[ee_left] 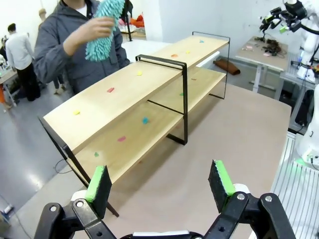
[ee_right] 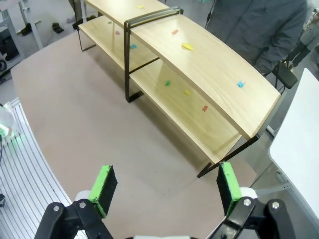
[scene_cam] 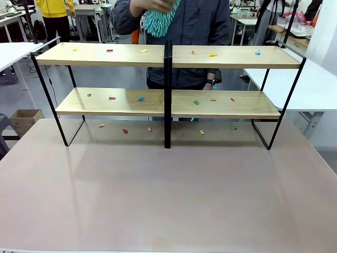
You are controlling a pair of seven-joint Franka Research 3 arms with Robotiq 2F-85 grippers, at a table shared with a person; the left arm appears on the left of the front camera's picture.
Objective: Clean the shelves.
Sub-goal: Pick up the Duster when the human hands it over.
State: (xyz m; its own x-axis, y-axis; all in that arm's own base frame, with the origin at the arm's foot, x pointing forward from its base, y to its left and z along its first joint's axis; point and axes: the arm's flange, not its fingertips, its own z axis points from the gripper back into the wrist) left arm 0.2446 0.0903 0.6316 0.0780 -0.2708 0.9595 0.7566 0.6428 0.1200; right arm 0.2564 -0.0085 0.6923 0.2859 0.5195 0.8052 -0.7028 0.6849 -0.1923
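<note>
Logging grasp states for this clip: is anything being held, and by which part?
The robot's left hand and right hand are open and empty. The person's hand grips a teal duster around its fluffy body, roughly midway.

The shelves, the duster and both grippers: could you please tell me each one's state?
shelves, upright on the table, both tiers littered with coloured scraps.
microfibre duster, held up in the person's hand, off the shelves.
left gripper, open, empty.
right gripper, open, empty.

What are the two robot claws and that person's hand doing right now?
Left black green-padded gripper: open, empty.
Right black green-padded gripper: open, empty.
Person's hand: holding fluffy teal duster.
</note>
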